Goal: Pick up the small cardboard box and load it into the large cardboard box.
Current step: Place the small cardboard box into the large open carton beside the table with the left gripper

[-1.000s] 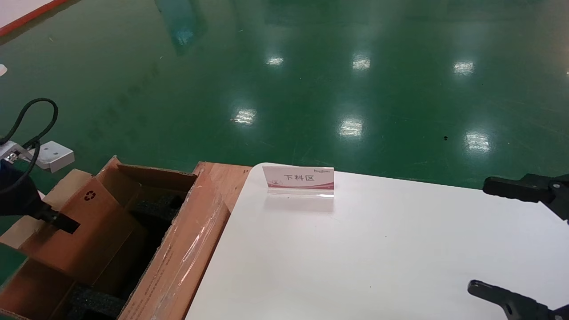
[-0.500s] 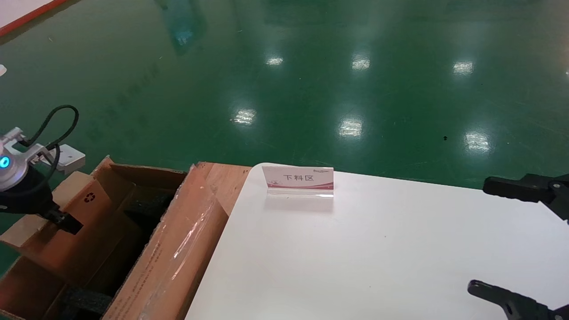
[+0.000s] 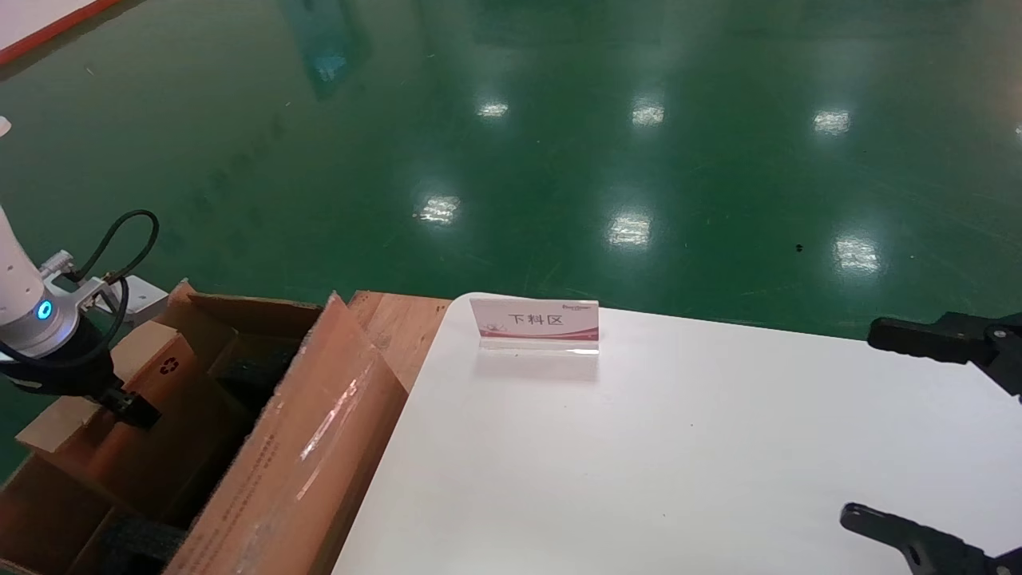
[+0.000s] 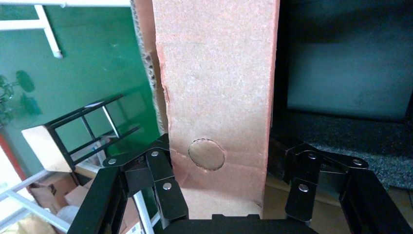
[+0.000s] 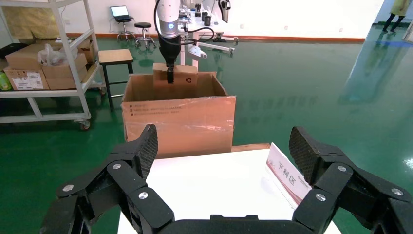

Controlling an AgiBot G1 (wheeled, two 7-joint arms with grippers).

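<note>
A glossy green floor fills the upper frame. Lower left, the left gripper (image 3: 132, 407) clamps the flat reddish-brown small cardboard box (image 3: 152, 423), upright inside the deep brown large cardboard box (image 3: 303, 455). It may snag on foam. The right gripper (image 3: 918, 431), lower right, hangs spread.

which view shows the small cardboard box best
The head view: small cardboard box, recycling mark visible, held by the left pincer inside the large cardboard box. Left wrist shows only its narrow side; right wrist shows it far off.
</note>
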